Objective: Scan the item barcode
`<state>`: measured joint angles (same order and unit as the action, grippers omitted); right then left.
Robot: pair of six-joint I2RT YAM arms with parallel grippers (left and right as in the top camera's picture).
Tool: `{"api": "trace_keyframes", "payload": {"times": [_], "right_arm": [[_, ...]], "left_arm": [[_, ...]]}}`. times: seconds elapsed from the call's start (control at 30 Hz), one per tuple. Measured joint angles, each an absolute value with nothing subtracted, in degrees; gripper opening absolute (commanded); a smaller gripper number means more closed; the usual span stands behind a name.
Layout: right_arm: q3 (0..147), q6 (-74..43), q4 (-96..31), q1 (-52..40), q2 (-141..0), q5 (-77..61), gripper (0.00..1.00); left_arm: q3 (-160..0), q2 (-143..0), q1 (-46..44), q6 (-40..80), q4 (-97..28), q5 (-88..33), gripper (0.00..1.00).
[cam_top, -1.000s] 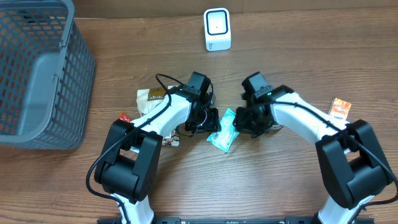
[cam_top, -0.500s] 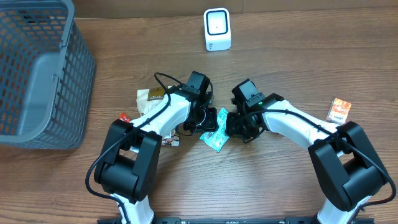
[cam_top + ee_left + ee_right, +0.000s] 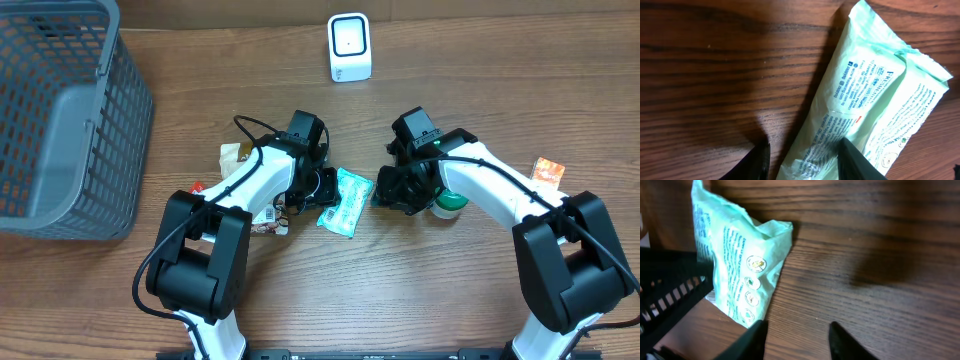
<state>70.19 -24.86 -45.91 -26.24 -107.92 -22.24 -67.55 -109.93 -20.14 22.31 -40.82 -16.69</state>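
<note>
My right hand is apart and empty. My left hand straddles the packet; I cannot tell if it is clamped, so lifting may drop it.

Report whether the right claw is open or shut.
Open. The right claw's fingers stand apart with only bare table between them; the green packet lies off to one side.
</note>
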Motion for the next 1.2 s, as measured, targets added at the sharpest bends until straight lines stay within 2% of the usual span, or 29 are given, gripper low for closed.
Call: {"api": "trace_keyframes", "payload": {"times": [0.23,0.27,0.33,0.37,0.73,1.2], "right_arm": [[70.19,-25.96,-41.85,-26.35,-107.92,-22.26,0.5],[70.17,-26.11,-41.08,-26.35,-107.92,-22.31,0.5],[70.17,-26.52,-39.18,-26.35,-107.92,-22.31,0.5],[70.17,-26.61,-38.57,-26.35,-107.92,-22.28,0.5],[67.57,-29.82,-30.79,-26.61,-107.92,-22.26,0.55],[60.69,-36.21,-16.58,-29.71,-107.92,-19.81,0.56]], "left_arm": [[-68.1,-109.93,-20.25,21.58,-41.56,-14.41,0.24],[-68.12,-109.93,-20.25,20.86,-41.32,-14.35,0.21],[-68.14,-109.93,-20.25,19.73,-40.82,-14.28,0.05],[-68.2,-109.93,-20.25,19.4,-40.69,-14.31,0.04],[-68.42,-109.91,-20.25,13.72,-40.38,-14.33,0.04],[-68.51,-109.91,-20.25,12.67,-40.64,-14.35,0.04]]}}
